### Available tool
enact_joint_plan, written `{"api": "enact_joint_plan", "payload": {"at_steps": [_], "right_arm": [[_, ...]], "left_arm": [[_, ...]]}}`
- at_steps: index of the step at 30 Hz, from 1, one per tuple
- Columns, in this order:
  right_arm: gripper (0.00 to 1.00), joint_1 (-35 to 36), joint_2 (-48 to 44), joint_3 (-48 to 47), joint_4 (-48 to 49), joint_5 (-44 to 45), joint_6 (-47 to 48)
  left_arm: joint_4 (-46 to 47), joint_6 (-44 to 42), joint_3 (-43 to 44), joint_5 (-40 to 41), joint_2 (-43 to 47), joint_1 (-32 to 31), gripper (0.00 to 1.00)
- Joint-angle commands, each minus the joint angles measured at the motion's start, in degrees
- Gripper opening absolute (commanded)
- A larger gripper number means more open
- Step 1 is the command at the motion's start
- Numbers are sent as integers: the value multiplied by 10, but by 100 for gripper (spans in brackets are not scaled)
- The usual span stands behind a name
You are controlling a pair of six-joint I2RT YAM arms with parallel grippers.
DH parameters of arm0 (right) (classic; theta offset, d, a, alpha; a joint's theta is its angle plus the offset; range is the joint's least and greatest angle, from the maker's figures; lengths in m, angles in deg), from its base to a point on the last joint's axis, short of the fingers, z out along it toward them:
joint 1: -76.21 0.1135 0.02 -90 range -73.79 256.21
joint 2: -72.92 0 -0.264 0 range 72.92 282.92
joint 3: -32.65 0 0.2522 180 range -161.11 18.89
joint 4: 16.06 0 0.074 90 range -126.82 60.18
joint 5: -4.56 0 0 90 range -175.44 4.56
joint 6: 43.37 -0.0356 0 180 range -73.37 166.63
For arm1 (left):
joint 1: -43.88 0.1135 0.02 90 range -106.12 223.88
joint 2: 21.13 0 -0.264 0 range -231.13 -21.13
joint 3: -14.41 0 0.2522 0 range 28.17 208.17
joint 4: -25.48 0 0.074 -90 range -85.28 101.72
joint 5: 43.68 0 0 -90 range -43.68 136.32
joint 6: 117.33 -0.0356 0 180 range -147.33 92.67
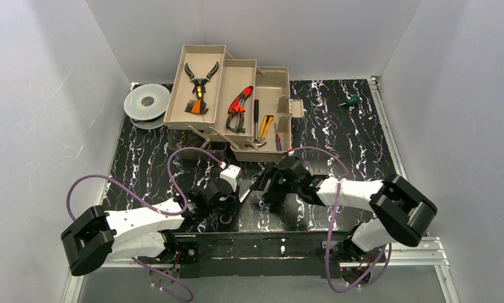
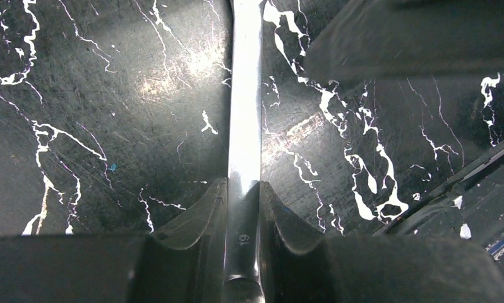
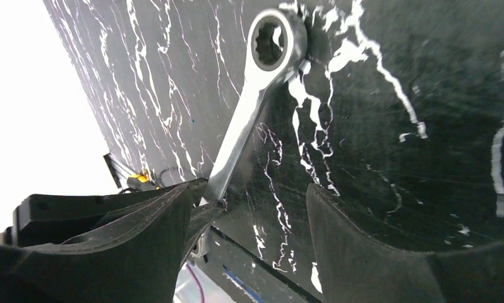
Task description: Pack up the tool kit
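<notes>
Clamping wrench (image 2: pixel 245 95) shank, left tool (image 2: pixel 243 189) stood narrow, jaws pinched on steel near front edge of black marbled tabletop (image 1: pixel 338 139). Right tool (image 3: pixel 256 189) gaped wide just beside wrench, holding nothing. Tan toolbox (image 1: pixel 273 85) lay open at far side, trays (image 1: pixel 202 55) unfolded.

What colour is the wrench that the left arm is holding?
Shiny silver metal. The wrench shows best in the left wrist view, clamped in the left tool.

Cramped in the middle, roomy rightward
Ahead of left gripper (image 1: pixel 242 192) and right gripper (image 3: pixel 256 188), blocked by toolbox (image 1: pixel 281 95); between them, crossed by wrench (image 2: pixel 245 126); right of right gripper, bare desk (image 1: pixel 344 142).
</notes>
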Motion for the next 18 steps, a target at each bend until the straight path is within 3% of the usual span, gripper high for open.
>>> {"api": "enact_joint_plan", "payload": {"at_steps": [1,9,18], "right_arm": [[73,23,37,-12,72,-16,-84],[70,32,80,9,151,-11,-131],[67,33,150,-6,206,-18,-114]], "left_arm": [[31,6,5,-4,15,1,0],[14,-10,-3,-8,43,1,0],[26,-11,-16,-51,80,2,0]]}}
